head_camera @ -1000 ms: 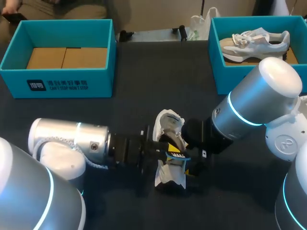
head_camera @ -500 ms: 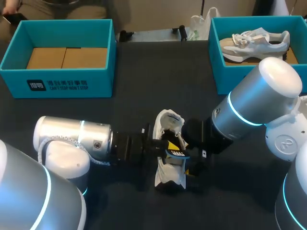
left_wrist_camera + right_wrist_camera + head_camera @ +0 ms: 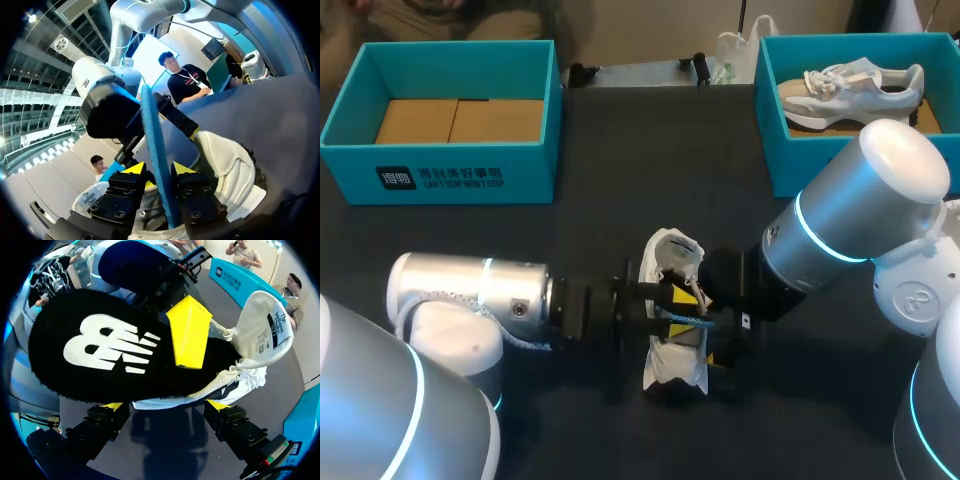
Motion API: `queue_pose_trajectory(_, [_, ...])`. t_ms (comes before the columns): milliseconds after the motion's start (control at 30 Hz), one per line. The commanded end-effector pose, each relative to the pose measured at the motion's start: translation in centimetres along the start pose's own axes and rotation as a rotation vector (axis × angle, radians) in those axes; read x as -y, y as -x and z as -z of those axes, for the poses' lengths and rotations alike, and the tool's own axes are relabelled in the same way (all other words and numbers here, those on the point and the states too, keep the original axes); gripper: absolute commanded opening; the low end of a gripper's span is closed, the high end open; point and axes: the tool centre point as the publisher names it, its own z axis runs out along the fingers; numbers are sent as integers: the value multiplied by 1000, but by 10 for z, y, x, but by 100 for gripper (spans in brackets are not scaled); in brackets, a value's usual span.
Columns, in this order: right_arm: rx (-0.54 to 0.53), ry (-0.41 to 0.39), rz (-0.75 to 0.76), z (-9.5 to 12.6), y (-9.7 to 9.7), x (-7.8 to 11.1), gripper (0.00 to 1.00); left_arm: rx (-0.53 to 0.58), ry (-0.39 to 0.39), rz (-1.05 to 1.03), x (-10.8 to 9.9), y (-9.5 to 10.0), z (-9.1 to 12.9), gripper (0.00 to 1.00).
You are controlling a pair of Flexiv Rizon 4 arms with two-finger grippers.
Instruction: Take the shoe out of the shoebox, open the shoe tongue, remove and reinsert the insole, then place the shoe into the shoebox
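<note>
A white shoe lies on the dark table between my two arms, its tongue pulled up. The insole, black on top with a blue underside, stands on edge over the shoe's opening. My left gripper is open, and the insole's blue edge rises between its fingers; one yellow fingertip rests against the insole's black face. My right gripper is open wide on the shoe's other side, with insole and shoe just ahead of it. In the head view both grippers meet at the shoe's middle.
A teal shoebox with a bare cardboard floor stands at the back left. Another teal shoebox at the back right holds a second pale shoe. Dark tabletop lies between the boxes.
My left gripper's fingers have parted from their grip on the insole. The left arm nudged right, then back a little. The right arm and the shoe have not moved.
</note>
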Motion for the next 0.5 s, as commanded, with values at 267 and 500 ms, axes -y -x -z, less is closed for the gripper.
queue_pose_trajectory(267, [2, -1, -1, -1, -1, 0, 100, -21, 23, -56, 11, -4, -1, 0])
queue_pose_trajectory(500, [2, -1, -1, -1, -1, 0, 100, -40, 26, -105, -8, -9, -5, 0])
